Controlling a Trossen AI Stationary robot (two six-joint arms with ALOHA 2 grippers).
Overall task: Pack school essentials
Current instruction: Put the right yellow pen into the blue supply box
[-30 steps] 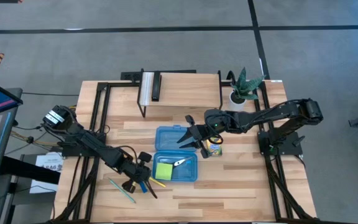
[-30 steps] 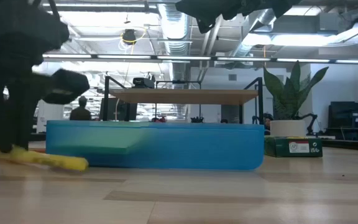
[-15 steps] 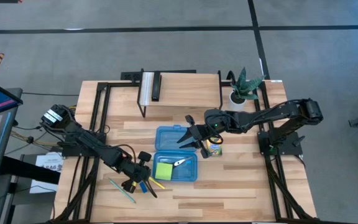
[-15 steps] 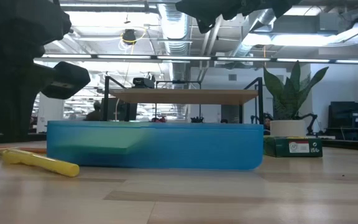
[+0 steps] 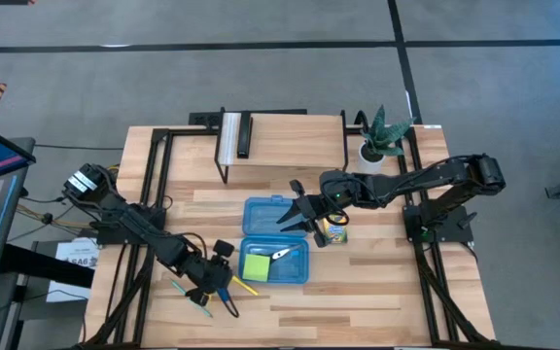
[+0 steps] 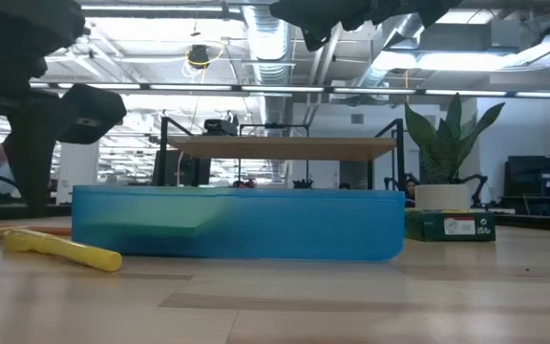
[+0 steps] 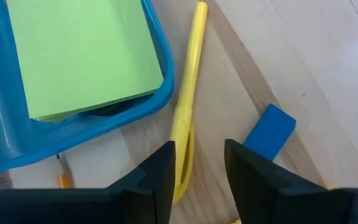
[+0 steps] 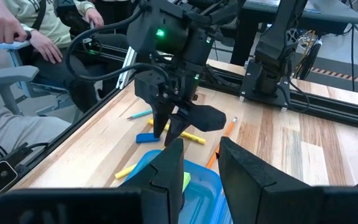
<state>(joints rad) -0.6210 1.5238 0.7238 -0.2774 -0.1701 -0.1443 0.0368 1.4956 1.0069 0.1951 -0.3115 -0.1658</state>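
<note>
On the wooden table (image 5: 377, 292), the left claw (image 7: 197, 168) hangs spread and empty over a yellow highlighter (image 7: 188, 93) just beside the blue case (image 5: 275, 261). Best straddle its shaft squarely before pinching. The right claw (image 5: 297, 216) waits, narrowly parted, over the case lid.

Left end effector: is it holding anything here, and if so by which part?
Nothing is held. The left end effector is open above the yellow highlighter on the table, beside the blue case; the blue eraser lies apart.
</note>
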